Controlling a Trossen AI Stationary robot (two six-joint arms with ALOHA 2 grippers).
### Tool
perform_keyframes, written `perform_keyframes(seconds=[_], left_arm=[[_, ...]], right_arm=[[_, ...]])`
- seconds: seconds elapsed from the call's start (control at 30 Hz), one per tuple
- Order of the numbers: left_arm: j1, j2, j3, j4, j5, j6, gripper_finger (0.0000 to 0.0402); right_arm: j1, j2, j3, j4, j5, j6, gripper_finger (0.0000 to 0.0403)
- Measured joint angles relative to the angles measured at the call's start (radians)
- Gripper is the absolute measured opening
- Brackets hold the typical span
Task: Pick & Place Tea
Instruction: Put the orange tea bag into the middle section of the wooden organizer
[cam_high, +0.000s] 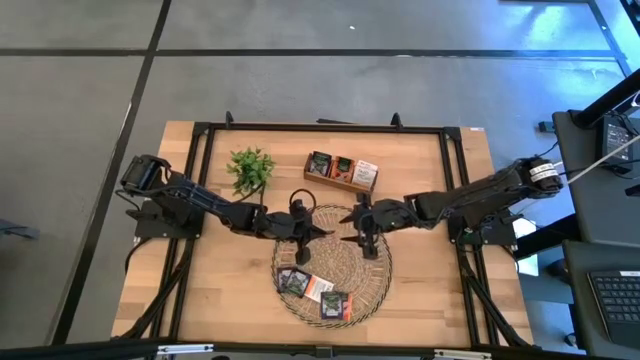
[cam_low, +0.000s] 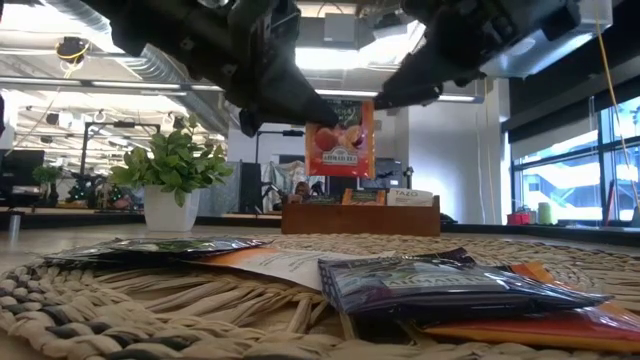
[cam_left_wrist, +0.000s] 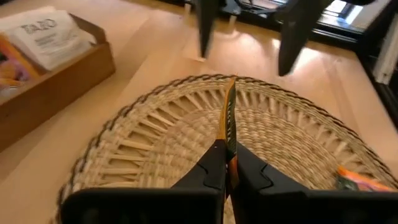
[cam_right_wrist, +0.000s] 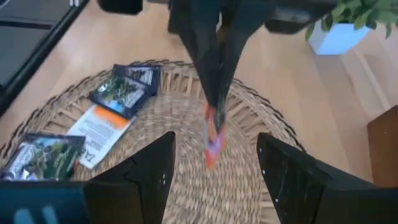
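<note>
An orange tea sachet (cam_low: 340, 138) hangs in the air above the round woven tray (cam_high: 378, 285), with my left gripper (cam_high: 316, 230) shut on it. My right gripper (cam_high: 354, 237) faces it from the table's right, open. Its fingers (cam_right_wrist: 155, 168) stand wide on either side of the sachet's line, close to the sachet. Whether they touch it I cannot tell. Several more sachets, dark (cam_high: 292, 282) and orange-and-white (cam_high: 318, 290), lie flat on the tray's near part. My left gripper pinches the orange sachet by its upper edge (cam_left_wrist: 229, 132) between its two shut fingers. The fingers slant down from the table's left. The sachet hangs upright below the fingertips (cam_right_wrist: 214, 93), clear of the tray.
A brown wooden box (cam_high: 342, 170) holding a few sachets stands behind the tray at the far middle. A small green plant in a white pot (cam_high: 250, 168) is to its left. Bare wooden table lies on either side of the tray.
</note>
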Motion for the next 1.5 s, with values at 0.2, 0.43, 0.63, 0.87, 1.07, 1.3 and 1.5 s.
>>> perform_keyframes(seconds=[0.2, 0.43, 0.63, 0.87, 1.07, 1.3, 1.5], left_arm=[[-0.003, 0.000, 0.000, 0.002, 0.031, 0.026, 0.0003], [-0.003, 0.000, 0.000, 0.000, 0.030, 0.028, 0.0003], [-0.003, 0.000, 0.000, -0.002, 0.030, 0.029, 0.0003], [-0.003, 0.000, 0.000, 0.004, 0.030, 0.029, 0.0003], [-0.003, 0.000, 0.000, 0.014, 0.030, 0.029, 0.0003], [-0.003, 0.001, 0.000, 0.032, 0.030, 0.029, 0.0004], [-0.003, 0.001, 0.000, 0.041, 0.023, 0.040, 0.0004]], right_arm=[[-0.037, 0.054, 0.067, -0.033, -0.084, -0.003, 0.0226], [-0.046, 0.118, 0.105, -0.039, -0.106, -0.005, 0.0219], [-0.046, 0.121, 0.107, -0.045, -0.134, -0.003, 0.0167], [-0.045, 0.127, 0.108, -0.044, -0.168, -0.008, 0.0107], [-0.045, 0.127, 0.108, -0.029, -0.168, -0.028, 0.0090], [-0.051, 0.127, 0.108, -0.031, -0.166, -0.028, 0.0039], [-0.051, 0.127, 0.108, -0.034, -0.165, -0.015, 0.0011]])
